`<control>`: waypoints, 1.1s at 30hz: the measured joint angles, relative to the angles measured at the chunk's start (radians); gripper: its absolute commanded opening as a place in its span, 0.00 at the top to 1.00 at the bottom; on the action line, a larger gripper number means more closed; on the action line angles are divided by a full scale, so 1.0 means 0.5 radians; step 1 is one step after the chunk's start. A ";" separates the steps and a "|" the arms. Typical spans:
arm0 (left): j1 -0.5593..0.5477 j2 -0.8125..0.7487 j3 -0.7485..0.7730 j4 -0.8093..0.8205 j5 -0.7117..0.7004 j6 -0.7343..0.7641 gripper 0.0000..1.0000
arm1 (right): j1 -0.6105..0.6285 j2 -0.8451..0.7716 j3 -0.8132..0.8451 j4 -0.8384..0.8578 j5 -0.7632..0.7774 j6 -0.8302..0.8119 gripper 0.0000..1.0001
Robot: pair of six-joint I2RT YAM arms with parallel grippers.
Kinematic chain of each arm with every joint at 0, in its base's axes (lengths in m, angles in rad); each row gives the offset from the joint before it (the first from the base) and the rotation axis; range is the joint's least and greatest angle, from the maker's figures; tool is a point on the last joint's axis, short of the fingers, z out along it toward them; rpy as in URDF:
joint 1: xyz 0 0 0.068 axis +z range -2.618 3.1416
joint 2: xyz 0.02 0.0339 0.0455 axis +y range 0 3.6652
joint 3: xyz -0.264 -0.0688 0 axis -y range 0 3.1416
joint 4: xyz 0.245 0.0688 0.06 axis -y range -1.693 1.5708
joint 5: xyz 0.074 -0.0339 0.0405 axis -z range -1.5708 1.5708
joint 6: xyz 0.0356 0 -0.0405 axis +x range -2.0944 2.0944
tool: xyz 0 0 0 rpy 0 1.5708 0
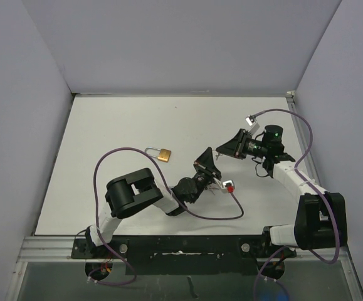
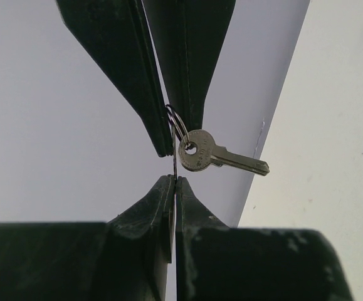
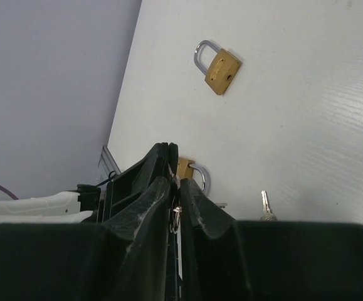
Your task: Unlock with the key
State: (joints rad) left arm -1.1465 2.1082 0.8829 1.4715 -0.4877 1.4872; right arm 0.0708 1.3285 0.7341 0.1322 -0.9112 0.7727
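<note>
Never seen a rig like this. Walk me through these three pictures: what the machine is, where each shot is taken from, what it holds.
These are two robot arms bolted to the near edge of a white table. The overhead picture looks down from behind them: left arm on the left, right arm on the right. The other two come from a camera on each wrist, looking along that arm's two-finger tool. Two brass padlocks lie on the table. The left tool is shut on a key ring, with a key dangling from it. The right tool looks shut; the key ring shows at its tips, but whether it is gripped is unclear.
</note>
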 measured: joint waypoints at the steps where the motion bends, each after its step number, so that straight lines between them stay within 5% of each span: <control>1: 0.000 0.001 0.002 0.001 -0.004 0.002 1.00 | -0.001 0.000 -0.002 0.003 0.000 0.002 0.95; 7: 0.000 0.008 0.018 0.003 -0.016 0.012 0.99 | -0.010 0.000 -0.011 0.026 -0.005 0.031 1.00; 8: 0.000 0.011 0.024 0.004 -0.020 0.016 0.68 | -0.011 0.000 -0.011 0.031 -0.005 0.037 1.00; 10: 0.000 0.021 0.046 0.005 -0.033 0.034 0.27 | -0.012 0.000 -0.011 0.050 -0.006 0.046 1.00; 12: 0.000 0.044 0.076 0.002 -0.064 0.021 0.06 | -0.024 0.000 -0.012 0.090 -0.021 0.065 1.00; 26: 0.037 0.034 -0.187 -0.049 -0.197 -0.313 0.02 | -0.198 0.071 -0.025 0.247 -0.034 0.061 1.00; 33: 0.261 -0.671 -0.407 -0.681 -0.117 -1.082 0.02 | -0.217 0.150 -0.025 0.183 0.019 -0.106 1.00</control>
State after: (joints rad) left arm -1.0161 1.7725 0.6792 1.1313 -0.5461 0.9463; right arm -0.0380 1.4033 0.7216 0.2237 -0.9016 0.7197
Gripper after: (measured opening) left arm 0.977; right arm 0.074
